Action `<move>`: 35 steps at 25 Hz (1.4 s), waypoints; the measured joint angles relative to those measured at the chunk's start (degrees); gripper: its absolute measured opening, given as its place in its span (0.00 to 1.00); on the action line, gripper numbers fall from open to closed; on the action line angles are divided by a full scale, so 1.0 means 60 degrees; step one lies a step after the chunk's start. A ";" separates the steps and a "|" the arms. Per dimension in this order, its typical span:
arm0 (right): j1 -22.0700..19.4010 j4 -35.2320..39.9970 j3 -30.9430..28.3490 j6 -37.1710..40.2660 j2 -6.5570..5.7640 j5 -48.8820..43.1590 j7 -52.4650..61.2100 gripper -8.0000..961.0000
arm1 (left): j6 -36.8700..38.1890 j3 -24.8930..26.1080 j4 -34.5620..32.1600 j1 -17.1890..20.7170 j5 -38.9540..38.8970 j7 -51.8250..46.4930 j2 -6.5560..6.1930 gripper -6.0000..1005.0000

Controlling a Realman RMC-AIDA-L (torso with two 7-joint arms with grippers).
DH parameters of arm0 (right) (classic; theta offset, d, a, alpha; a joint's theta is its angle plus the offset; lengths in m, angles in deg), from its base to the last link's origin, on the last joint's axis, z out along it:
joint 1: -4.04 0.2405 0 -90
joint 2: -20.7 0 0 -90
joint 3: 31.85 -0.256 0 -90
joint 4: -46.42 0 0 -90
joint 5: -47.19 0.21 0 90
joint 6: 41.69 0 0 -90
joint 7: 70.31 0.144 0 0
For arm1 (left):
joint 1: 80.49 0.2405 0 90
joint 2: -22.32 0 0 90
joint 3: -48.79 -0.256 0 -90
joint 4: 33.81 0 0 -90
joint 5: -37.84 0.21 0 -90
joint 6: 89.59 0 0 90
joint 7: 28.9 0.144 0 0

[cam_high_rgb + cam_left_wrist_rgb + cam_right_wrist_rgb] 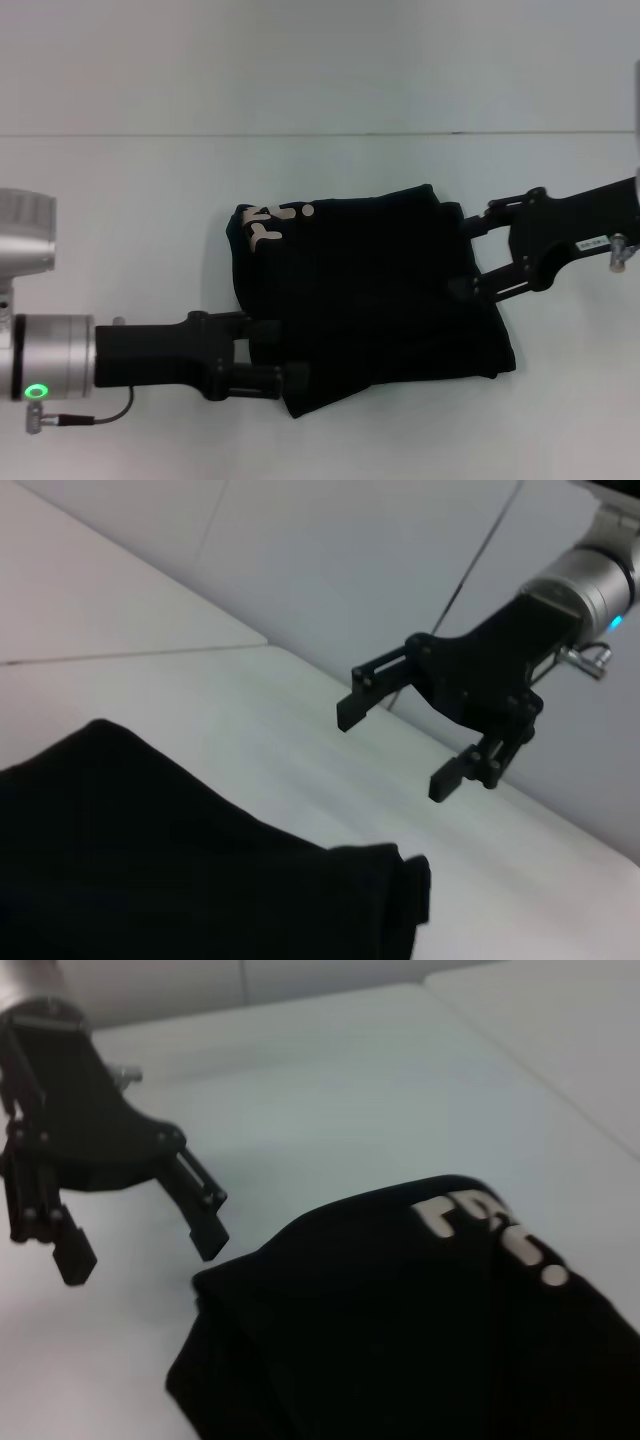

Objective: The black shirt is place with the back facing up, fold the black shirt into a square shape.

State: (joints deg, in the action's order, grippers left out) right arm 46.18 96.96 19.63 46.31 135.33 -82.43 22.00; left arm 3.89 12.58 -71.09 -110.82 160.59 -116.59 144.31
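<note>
Because the black shirt (pixel 370 295) already lies as a compact, roughly square bundle in the middle of the white table (pixel 150 200), the main hazard from here is disturbing the fold rather than completing it. A small white print (pixel 268 222) shows at the far left corner of the bundle, and the near edge runs slightly askew, so the layers appear loosely stacked.

Likely faults and their causes:
- A finger that drags across the fabric while an arm pulls away could peel back the top layer.
- A finger caught under an edge could lift the corner and open the fold.
- A sideways push from either arm could skew the square further.

Left gripper (pixel 275 360): it sits at the near left corner of the shirt, arm stretched in level from the left side. The right wrist view shows its two fingers (pixel 208 1232) spread apart and holding nothing, poised just beside the cloth edge.

Right gripper (pixel 468 255): it sits at the right edge of the shirt, arm reaching in from the far right. The left wrist view shows its fingers (pixel 352 712) parted and empty, raised above the table surface and apart from the fabric.
</note>
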 joint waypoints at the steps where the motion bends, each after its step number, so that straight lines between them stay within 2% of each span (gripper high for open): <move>1: 0.0038 0.0059 0.0167 0.0014 0.0015 -0.0034 -0.0002 0.92 | 0.0152 0.0001 -0.0159 0.0093 0.0083 0.0000 -0.0013 0.87; 7: 0.0094 0.0765 0.1188 0.0123 0.0238 -0.0086 -0.0002 0.91 | 0.0274 0.0350 -0.0266 0.0173 0.0094 -0.0079 -0.0039 0.87; 13: 0.0070 0.1785 0.2204 0.0190 0.0695 -0.0977 -0.0091 0.89 | 0.0285 0.0781 -0.0215 0.0191 0.0066 -0.0084 -0.0072 0.87; 16: 0.0124 0.1929 0.2560 0.0162 0.0828 -0.1466 -0.0238 0.89 | 0.0246 0.0969 -0.0195 0.0235 0.0019 -0.0088 -0.0083 0.87; 26: 0.0345 0.2173 0.3915 -0.0137 0.0850 -0.2193 -0.0418 0.89 | 0.0239 0.1671 -0.0038 0.0412 -0.0009 -0.0016 -0.0038 0.87; 35: 0.0618 0.2196 0.5087 -0.0782 0.0934 -0.2440 -0.0422 0.89 | 0.0215 0.1742 0.0032 0.0405 -0.0056 -0.0006 -0.0060 0.87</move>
State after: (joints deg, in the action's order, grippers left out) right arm 49.89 110.14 50.15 41.62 140.93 -97.07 19.47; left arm 5.18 23.03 -70.90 -108.39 160.26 -116.63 143.96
